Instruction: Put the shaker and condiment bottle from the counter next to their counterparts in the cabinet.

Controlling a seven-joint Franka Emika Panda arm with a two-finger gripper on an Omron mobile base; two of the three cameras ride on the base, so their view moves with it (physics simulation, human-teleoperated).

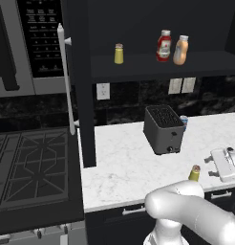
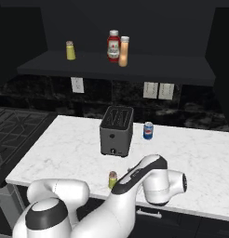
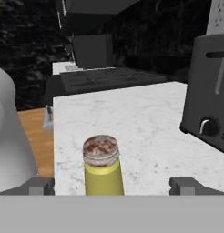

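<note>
In the left base view, my white arm fills the lower right of the frame, and the shaker (image 1: 195, 172) peeks up just above it, standing on the marble tabletop (image 1: 124, 162) near its front edge. The toaster (image 1: 163, 128) sits in the middle of the frame, well behind the shaker. Up top, on the shelf of the open dark cabinet (image 1: 153, 64), the condiment bottle (image 1: 181, 50) leans just beside the ketchup bottle (image 1: 163, 46), with the other shaker (image 1: 119, 53) further left. In the right base view, the shaker (image 2: 112, 179) stands low in the middle of the frame, right against my forearm, in front of the toaster (image 2: 116, 130); a blue can (image 2: 148, 130) stands to the toaster's right. The condiment bottle (image 2: 124, 51) and ketchup bottle (image 2: 113, 45) are at upper middle, the other shaker (image 2: 70, 50) to their left. In the hand view, my claw (image 3: 115, 186) is spread wide, its two tips at the bottom left and right, and the shaker (image 3: 102, 164) stands upright between them, touching neither. The toaster (image 3: 208, 95) is at the right edge.
</note>
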